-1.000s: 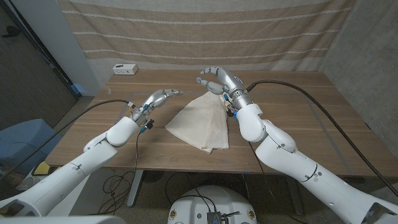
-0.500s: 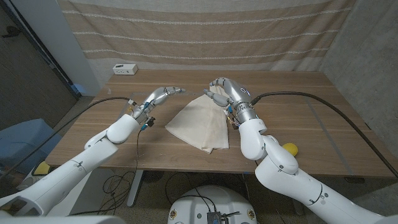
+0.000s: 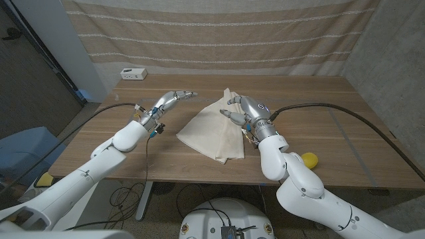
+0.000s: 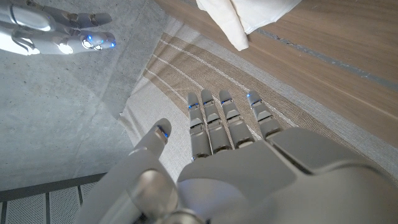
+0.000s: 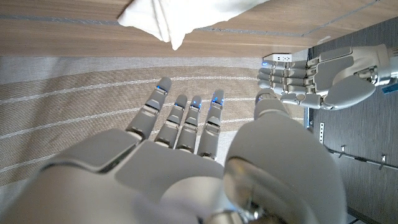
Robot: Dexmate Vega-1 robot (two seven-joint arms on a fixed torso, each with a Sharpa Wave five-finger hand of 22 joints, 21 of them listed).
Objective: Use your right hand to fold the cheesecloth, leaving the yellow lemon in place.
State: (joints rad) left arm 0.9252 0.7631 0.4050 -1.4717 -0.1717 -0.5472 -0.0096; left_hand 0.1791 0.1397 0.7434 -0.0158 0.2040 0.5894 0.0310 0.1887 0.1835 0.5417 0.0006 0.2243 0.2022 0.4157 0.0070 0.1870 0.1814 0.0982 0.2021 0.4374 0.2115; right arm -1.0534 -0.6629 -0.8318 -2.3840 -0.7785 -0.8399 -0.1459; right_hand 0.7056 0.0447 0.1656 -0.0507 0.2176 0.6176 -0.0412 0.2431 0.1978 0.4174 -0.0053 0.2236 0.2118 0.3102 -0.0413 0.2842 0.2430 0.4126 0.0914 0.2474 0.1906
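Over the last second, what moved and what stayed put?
The right hand drew back from the table's far side toward the robot, to the right edge of the cheesecloth, its fingers spread and holding nothing. The arm's shift uncovered the lemon. The left hand and the folded cloth stayed where they were.

Place: a robot test room or lab, not a home.
Backdrop: a beige cloth curtain [image 3: 219,33] with pale stripes hangs right across behind the surface, like a screen.
Walls: bare grey concrete [image 3: 392,53] at the side.
Surface: a plain wooden surface [image 3: 345,126] on metal legs.
Wiring: thick black cables [image 3: 345,109] trail over it to the arms.
Gear: a small white box [image 3: 133,74] sits at the far corner.
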